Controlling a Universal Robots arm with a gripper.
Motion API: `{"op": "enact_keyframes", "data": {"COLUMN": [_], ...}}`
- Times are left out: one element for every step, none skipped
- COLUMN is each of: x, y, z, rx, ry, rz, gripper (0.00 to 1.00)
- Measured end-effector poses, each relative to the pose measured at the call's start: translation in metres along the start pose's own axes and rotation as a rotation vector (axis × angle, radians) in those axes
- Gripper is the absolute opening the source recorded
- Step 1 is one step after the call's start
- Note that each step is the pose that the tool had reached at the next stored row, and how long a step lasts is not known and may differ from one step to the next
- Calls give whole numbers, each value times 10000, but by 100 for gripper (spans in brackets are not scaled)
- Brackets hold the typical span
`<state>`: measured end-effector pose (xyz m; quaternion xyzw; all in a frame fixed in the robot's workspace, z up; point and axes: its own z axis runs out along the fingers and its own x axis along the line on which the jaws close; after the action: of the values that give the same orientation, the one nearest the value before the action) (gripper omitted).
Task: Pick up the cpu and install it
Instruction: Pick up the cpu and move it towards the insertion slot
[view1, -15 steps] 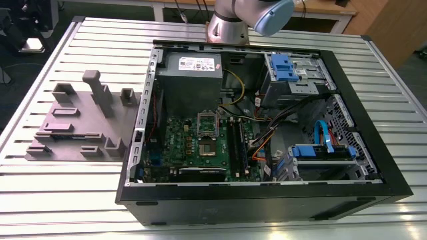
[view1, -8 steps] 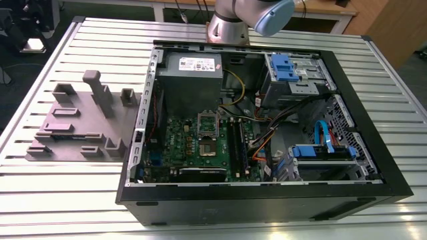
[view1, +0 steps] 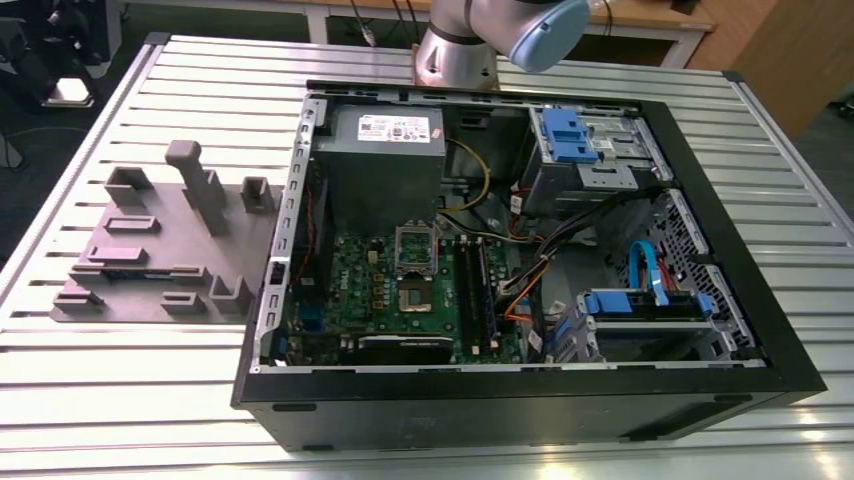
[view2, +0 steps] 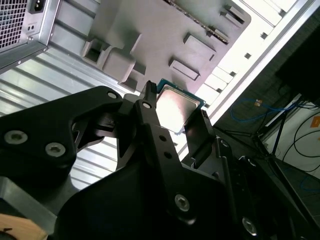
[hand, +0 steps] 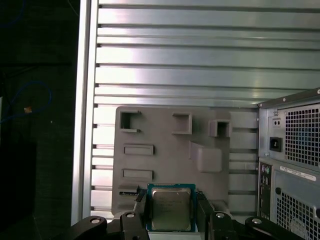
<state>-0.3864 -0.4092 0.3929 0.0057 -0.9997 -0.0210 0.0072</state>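
The slatted metal desk (view1: 120, 400) carries everything. Toward the exterior view's right, the open computer case (view1: 534, 415) lies on its side on the desk with its green board facing up. My arm (view1: 461, 45) rises at the far side of the case. Just beside the case, on the exterior view's left, sits the mauve-grey tray (view1: 140, 255) with its raised blocks. Inside the case, the grey power-supply box (view1: 387, 135) sits at the far end. Nearer than it on the board is the metal socket frame (view1: 416, 270) with its dark centre. My end effector (hand: 172, 212) is pinching the cpu (hand: 171, 209) by two opposite edges, with a black finger (hand: 144, 215) against each. The cpu is lifted clear of the desk, and in both wrist views its silver top faces the camera with the tray behind it.
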Motion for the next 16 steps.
{"op": "enact_keyframes", "data": {"x": [0, 0, 0, -1, -1, -1, -2, -3, -4, -5, -6, -9, -12, -17, -21, -25], "y": [-5, -11, -16, -21, -26, -31, -35, -39, -43, -46, -49, -51, -53, -55, -56, -57], "z": [0, 0, 0, -1, -1, -1, -1, -2, -2, -2, -3, -3, -2, -2, -2, -2], "rx": [0, 0, 0, 0, 0, 0, 0, 0, 0, 0, 0, 0, 0, -1, -1, 0], "ry": [0, 0, 0, 0, 0, 0, 0, 0, 1, 1, 1, 1, 0, -1, -1, 0], "rz": [0, 1, 1, 1, 1, 1, 1, 1, 1, 1, 1, 1, 1, 1, 1, 1], "gripper": [47, 47, 47, 47, 47, 47, 47, 47, 47, 47, 47, 47, 47, 47, 47, 47]}}
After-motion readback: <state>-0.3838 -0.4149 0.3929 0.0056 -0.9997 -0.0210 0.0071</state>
